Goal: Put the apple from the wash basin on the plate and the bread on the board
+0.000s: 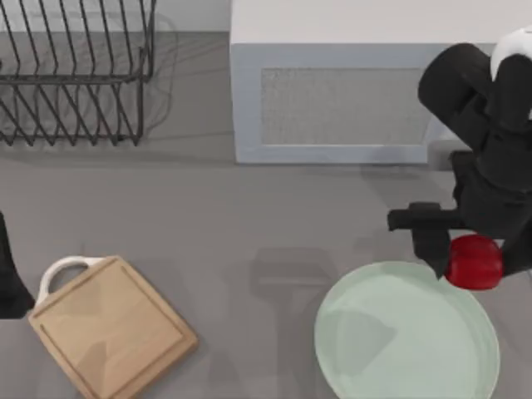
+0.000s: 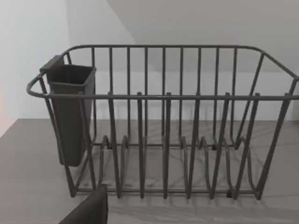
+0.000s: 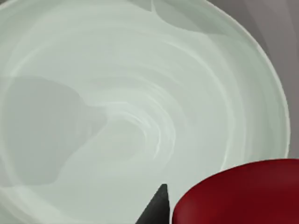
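Observation:
My right gripper [image 1: 467,261] is shut on the glossy red apple [image 1: 475,264] and holds it over the far right rim of the pale mint-green plate [image 1: 391,341]. In the right wrist view the apple [image 3: 243,193] hangs above the plate [image 3: 117,93], with one dark fingertip [image 3: 156,207] beside it. The wooden board [image 1: 112,328] with its white loop handle lies at the front left, nothing on it. The pale grey box stands at the back. The bread is out of view. My left arm [image 1: 7,278] is parked at the left edge.
A dark wire dish rack [image 1: 75,75] stands at the back left. The left wrist view faces this rack [image 2: 163,121], which has a dark cutlery cup [image 2: 70,112] hooked on one end. Bare grey tabletop lies between board and plate.

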